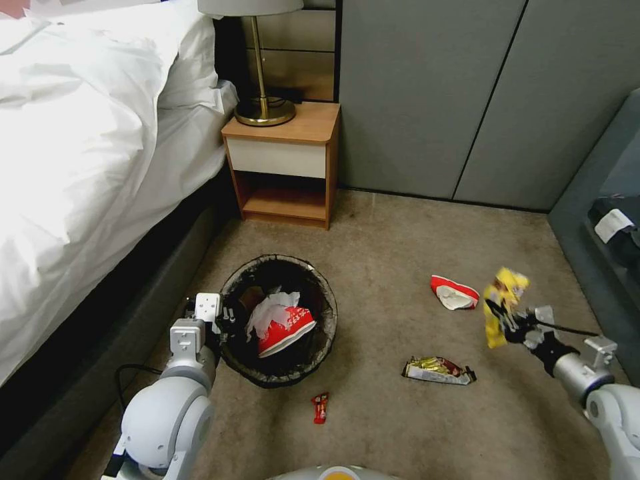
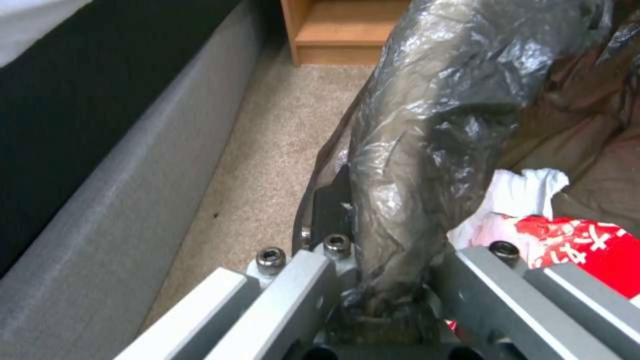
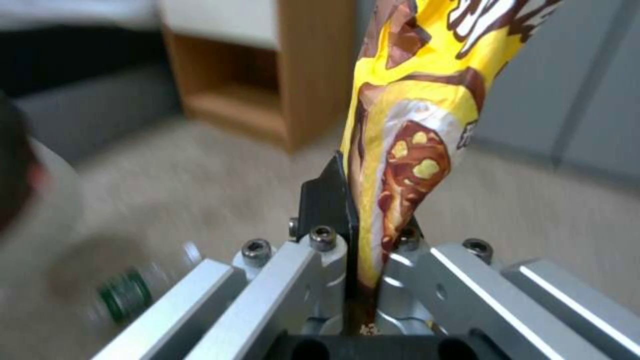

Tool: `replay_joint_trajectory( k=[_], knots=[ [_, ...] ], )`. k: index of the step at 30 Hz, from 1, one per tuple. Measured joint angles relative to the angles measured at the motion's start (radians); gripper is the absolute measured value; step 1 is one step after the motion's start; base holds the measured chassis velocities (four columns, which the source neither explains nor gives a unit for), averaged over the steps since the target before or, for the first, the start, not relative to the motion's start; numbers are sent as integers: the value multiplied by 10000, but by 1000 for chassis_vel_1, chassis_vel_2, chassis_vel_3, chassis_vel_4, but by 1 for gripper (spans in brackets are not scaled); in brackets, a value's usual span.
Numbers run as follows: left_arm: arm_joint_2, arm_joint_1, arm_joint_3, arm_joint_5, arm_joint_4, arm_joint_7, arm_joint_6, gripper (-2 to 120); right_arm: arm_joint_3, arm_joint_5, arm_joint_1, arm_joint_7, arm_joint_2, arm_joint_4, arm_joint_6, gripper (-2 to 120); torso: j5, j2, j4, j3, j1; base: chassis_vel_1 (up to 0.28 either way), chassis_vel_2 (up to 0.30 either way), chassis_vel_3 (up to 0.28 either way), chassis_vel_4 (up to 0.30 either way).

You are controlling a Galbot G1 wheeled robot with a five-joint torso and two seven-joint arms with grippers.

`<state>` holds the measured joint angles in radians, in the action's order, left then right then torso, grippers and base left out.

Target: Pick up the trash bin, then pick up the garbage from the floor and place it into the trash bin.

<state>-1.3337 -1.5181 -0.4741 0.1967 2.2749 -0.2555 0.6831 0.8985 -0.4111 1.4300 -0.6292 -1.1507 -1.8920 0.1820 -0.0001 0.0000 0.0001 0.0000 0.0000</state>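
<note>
The trash bin (image 1: pixel 331 320), lined with a dark bag, is on the left close to the bed. My left gripper (image 1: pixel 227 328) is shut on its near-left rim; in the left wrist view the fingers (image 2: pixel 313 280) pinch the bag-covered rim (image 2: pixel 427 125). Inside the bin lie a red-and-white cup and white tissue (image 1: pixel 283 321). My right gripper (image 1: pixel 510 327), raised over the carpet on the right, is shut on a yellow snack wrapper (image 1: pixel 503 300) (image 3: pixel 413 125) that stands up from the jaws. On the floor lie a crushed red-and-white cup (image 1: pixel 455 293), a gold wrapper (image 1: pixel 439 370) and a small red wrapper (image 1: pixel 321 407).
The bed (image 1: pixel 80 167) with white bedding runs along the left. A wooden nightstand (image 1: pixel 283 167) with a lamp (image 1: pixel 263 107) stands at the back, against grey wall panels. Dark grey furniture (image 1: pixel 600 220) borders the right. Open carpet lies between bin and wrappers.
</note>
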Motion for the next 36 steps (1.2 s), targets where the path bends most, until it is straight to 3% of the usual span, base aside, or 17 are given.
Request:
replay_joint_trajectory(
  k=[6,9,16,22,24,36],
  knots=[
    [-21,-18,44,-10,67,-4,4,0,-843,-386,-388,1088,517,-1931,716,0,-1,0,1,0,0,0,0,0,0],
    [-25,-35,42,-21,117,0,12,0,-1761,-1214,-702,1740,1158,-3144,1435,0,0,0,0,0,0,0,0,0,0],
    [-115,-55,41,-111,111,11,10,0,-3248,-2698,-1514,1806,2512,-4226,2064,0,1,0,0,0,0,0,0,0,0],
    [-273,-47,124,-285,-10,56,-23,0,-4388,-3102,-2904,1045,3314,-4155,2074,0,1,0,-1,0,1,0,0,0,0],
    [-330,-39,144,-338,-55,64,-38,0,-5223,-3076,-3568,557,3661,-3922,2070,0,0,0,-1,0,0,0,0,0,0],
    [-392,-20,154,-396,-150,90,-58,0,-8170,-2646,-5867,461,3767,-3057,2103,0,2,0,0,0,0,0,0,0,0]
  ],
)
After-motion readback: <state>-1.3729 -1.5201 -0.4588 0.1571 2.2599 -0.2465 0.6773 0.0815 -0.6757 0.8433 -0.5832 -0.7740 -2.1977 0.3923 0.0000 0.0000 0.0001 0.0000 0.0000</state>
